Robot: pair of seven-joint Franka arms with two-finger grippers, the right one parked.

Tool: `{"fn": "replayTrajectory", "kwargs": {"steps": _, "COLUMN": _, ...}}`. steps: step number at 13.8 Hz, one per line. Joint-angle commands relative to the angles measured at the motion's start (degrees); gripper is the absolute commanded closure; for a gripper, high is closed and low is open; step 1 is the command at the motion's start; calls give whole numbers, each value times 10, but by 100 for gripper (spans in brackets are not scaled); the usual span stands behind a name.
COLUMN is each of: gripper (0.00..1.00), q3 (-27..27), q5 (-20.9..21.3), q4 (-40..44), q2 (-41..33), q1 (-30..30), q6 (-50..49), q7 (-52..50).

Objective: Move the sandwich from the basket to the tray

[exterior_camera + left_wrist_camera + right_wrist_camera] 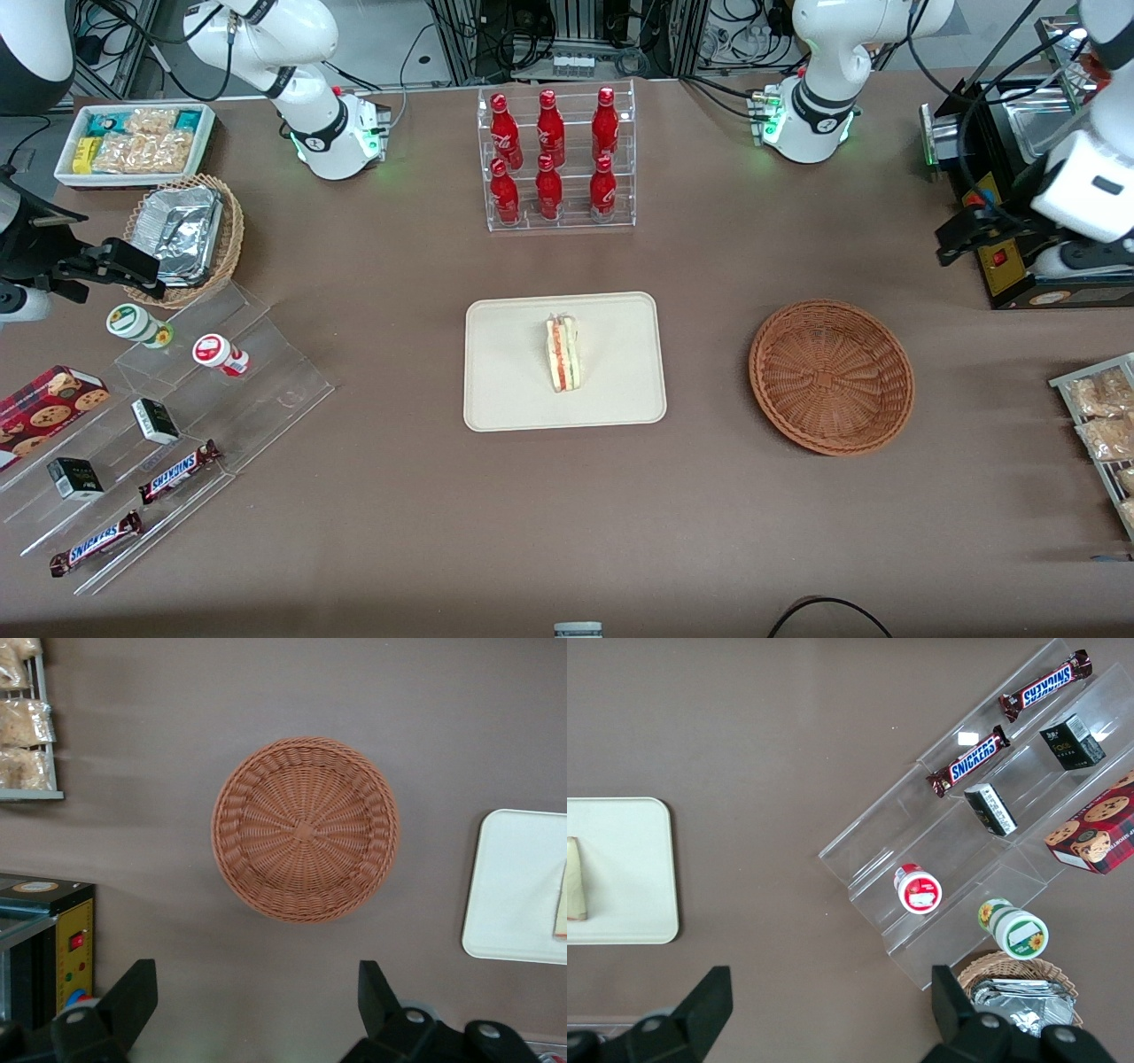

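The sandwich (563,353) stands on its edge in the middle of the cream tray (505,390), red and green filling showing. The reddish-brown wicker basket (831,377) is empty and sits beside the tray, toward the working arm's end of the table. My left gripper (961,235) is open and empty, held high above the table, farther from the front camera than the basket. In the left wrist view the gripper (255,1001) has its jaws wide apart, with the basket (306,828), the tray (514,895) and an edge of the sandwich (562,904) below it.
A clear rack of red bottles (556,159) stands farther from the camera than the tray. A black appliance (1019,221) and a rack of snack bags (1103,425) lie at the working arm's end. An acrylic stepped shelf (221,390), tan foil-tray basket (230,243) and white snack bin (133,142) lie at the parked arm's end.
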Motion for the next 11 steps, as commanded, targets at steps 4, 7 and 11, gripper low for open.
{"fn": "replayTrajectory", "kwargs": {"steps": 4, "gripper": 0, "q3": 3, "q5": -9, "q4": 25, "q2": 0, "q1": 15, "q6": -18, "q7": 15}}
{"fn": "replayTrajectory", "kwargs": {"steps": 7, "gripper": 0, "q3": -1, "q5": -7, "q4": 35, "q2": 2, "q1": 12, "q6": -26, "q7": 19}}
{"fn": "replayTrajectory", "kwargs": {"steps": 11, "gripper": 0, "q3": -3, "q5": -5, "q4": 41, "q2": 12, "q1": 13, "q6": -26, "q7": 34}}
